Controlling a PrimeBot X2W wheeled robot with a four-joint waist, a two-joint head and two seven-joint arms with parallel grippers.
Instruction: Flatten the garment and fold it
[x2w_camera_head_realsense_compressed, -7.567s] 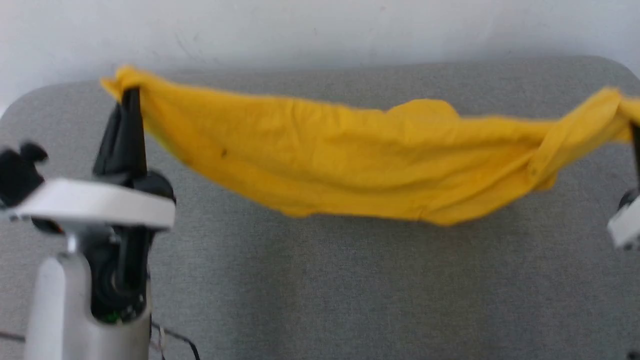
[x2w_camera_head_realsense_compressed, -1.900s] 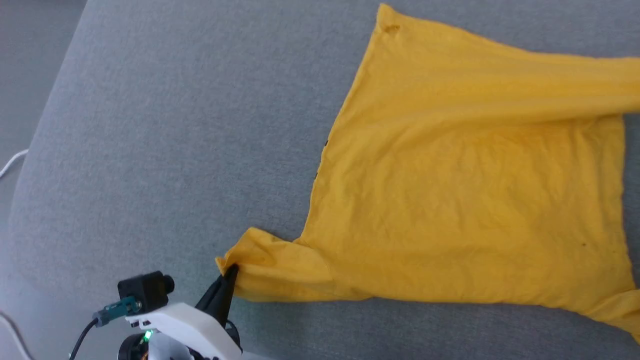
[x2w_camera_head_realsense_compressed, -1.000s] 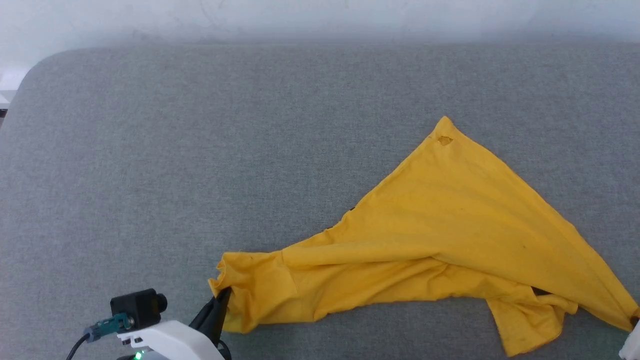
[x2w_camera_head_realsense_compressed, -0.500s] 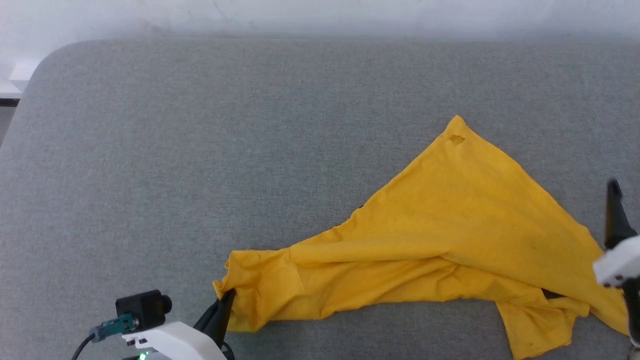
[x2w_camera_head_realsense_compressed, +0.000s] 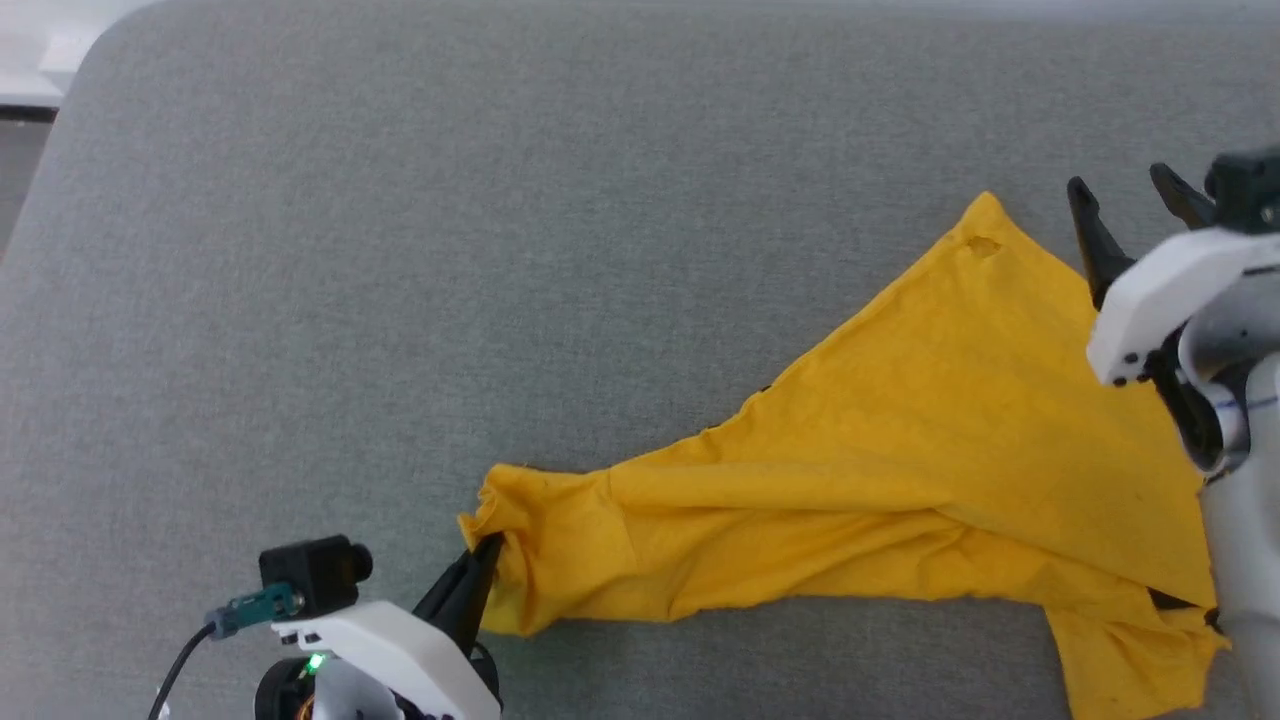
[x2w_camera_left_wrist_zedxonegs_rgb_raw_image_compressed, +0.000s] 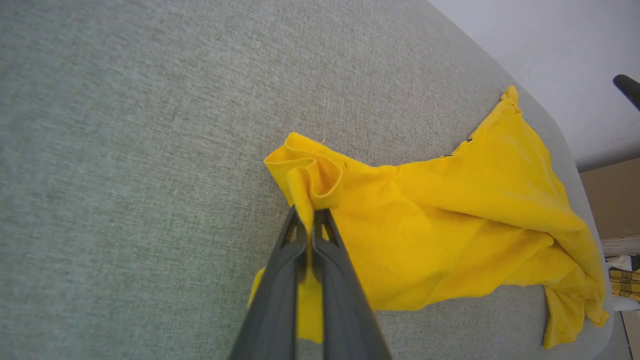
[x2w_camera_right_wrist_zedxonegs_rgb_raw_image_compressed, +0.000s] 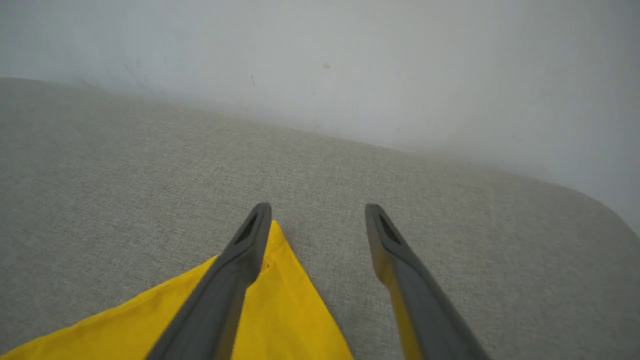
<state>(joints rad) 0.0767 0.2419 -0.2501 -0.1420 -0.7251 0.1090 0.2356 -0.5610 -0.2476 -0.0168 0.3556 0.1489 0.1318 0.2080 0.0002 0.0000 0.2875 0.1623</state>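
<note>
The mustard-yellow garment (x2w_camera_head_realsense_compressed: 900, 480) lies crumpled in a rough triangle on the grey cushion (x2w_camera_head_realsense_compressed: 400, 250), plain side up, print hidden. Its far corner (x2w_camera_head_realsense_compressed: 985, 215) points up the head view; a bunched part hangs at the lower right (x2w_camera_head_realsense_compressed: 1120, 650). My left gripper (x2w_camera_head_realsense_compressed: 487, 552) is shut on the garment's near left corner, and in the left wrist view the fabric (x2w_camera_left_wrist_zedxonegs_rgb_raw_image_compressed: 425, 220) is pinched between the fingers (x2w_camera_left_wrist_zedxonegs_rgb_raw_image_compressed: 307, 220). My right gripper (x2w_camera_head_realsense_compressed: 1120, 185) stands open above the far corner, with nothing between its fingers (x2w_camera_right_wrist_zedxonegs_rgb_raw_image_compressed: 255, 225); the yellow corner (x2w_camera_right_wrist_zedxonegs_rgb_raw_image_compressed: 285, 300) lies just below them.
The grey cushion spreads wide to the left and far side. A white wall (x2w_camera_right_wrist_zedxonegs_rgb_raw_image_compressed: 350, 60) rises behind it. The cushion's rounded far-left corner (x2w_camera_head_realsense_compressed: 110, 30) meets a white ledge. Cardboard and a plaid cloth (x2w_camera_left_wrist_zedxonegs_rgb_raw_image_compressed: 625, 280) sit beyond the cushion's edge in the left wrist view.
My right gripper has let go of the garment's right end, opened, and come down toward the far corner. The left gripper keeps its hold. The head camera has tilted down and shifted.
</note>
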